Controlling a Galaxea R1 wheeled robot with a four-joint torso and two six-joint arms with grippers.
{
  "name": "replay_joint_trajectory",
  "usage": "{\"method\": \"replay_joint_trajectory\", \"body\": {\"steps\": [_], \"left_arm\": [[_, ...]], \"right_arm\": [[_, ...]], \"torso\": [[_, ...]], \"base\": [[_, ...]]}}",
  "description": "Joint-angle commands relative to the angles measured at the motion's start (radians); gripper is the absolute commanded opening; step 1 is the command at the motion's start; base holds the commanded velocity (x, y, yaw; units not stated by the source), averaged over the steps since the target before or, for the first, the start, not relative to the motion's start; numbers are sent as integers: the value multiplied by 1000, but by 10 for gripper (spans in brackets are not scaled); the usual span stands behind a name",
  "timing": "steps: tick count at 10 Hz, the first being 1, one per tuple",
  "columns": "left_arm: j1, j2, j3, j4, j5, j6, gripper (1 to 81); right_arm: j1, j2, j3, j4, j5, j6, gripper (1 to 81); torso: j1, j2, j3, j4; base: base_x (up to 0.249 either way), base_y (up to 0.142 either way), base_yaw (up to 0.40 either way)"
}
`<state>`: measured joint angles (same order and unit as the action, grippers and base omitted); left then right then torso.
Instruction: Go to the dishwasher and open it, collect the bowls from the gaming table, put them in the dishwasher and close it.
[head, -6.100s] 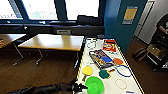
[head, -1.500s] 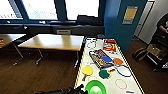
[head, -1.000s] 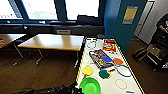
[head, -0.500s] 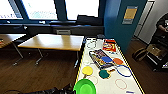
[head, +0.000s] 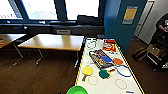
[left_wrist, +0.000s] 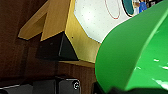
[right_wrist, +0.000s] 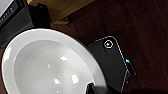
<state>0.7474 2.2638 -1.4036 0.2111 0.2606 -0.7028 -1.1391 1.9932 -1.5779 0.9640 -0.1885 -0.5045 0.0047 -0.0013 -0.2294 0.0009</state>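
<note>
Ahead, dark wood floor (head: 37, 75) spread under a wooden table (head: 53, 42) by the windows, and beside it stood the long white-topped gaming table (head: 107, 85), strewn with a yellow paddle (head: 87, 71), a green paddle (head: 104, 74), a blue ring (head: 124, 70), an orange disc (head: 117, 61) and a red packet (head: 109, 45). At the far right a person (head: 162, 25) stood near a cart. Closer in, the green bowl (head: 77, 90) hovered just off the table's near corner, its rim filling much of the left wrist view (left_wrist: 135, 57), carried by the left gripper; the white bowl (right_wrist: 47, 67) sat at the right gripper above the floor and the robot's dark base. Each gripper's fingers were clamped on its bowl.
</note>
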Motion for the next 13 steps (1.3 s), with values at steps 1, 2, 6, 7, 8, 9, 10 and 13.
{"method": "replay_joint_trajectory", "body": {"steps": [1, 2, 6, 7, 8, 9, 10, 13], "left_arm": [[17, -105, 64, 80, -128, 9, 10], [72, -142, 63, 103, -197, 11, 10], [253, -176, 14, 205, -328, 11, 10], [273, -170, 2, 211, -348, 11, 10], [284, -161, -9, 212, -354, 11, 10], [290, -150, -23, 212, -354, 11, 10], [295, -138, -35, 214, -354, 11, 10], [315, -109, -63, 234, -353, 11, 10]], "right_arm": [[67, -55, 21, 16, -86, -5, 10], [67, -55, 20, 16, -86, -5, 10], [51, -23, -23, 10, -86, -5, 10], [51, -15, -26, 10, -86, -5, 10], [51, -9, -30, 9, -86, -5, 10], [51, -5, -33, 9, -86, -5, 10], [48, 6, -42, 9, -86, -5, 10], [43, 34, -74, 8, -89, -5, 10]], "torso": [[0, 0, 0, 0], [0, 0, 0, 0], [0, 0, 0, 0], [0, 0, 0, 0], [0, 0, 0, 0], [0, 0, 22, 0], [0, 0, 73, 0], [0, 0, 102, 0]], "base": [[0, 0, 0], [0, 0, 0], [0, 0, 0], [0, 0, 0], [0, 0, 0], [0, 0, 0], [0, 0, 0], [0, 0, 0]]}}
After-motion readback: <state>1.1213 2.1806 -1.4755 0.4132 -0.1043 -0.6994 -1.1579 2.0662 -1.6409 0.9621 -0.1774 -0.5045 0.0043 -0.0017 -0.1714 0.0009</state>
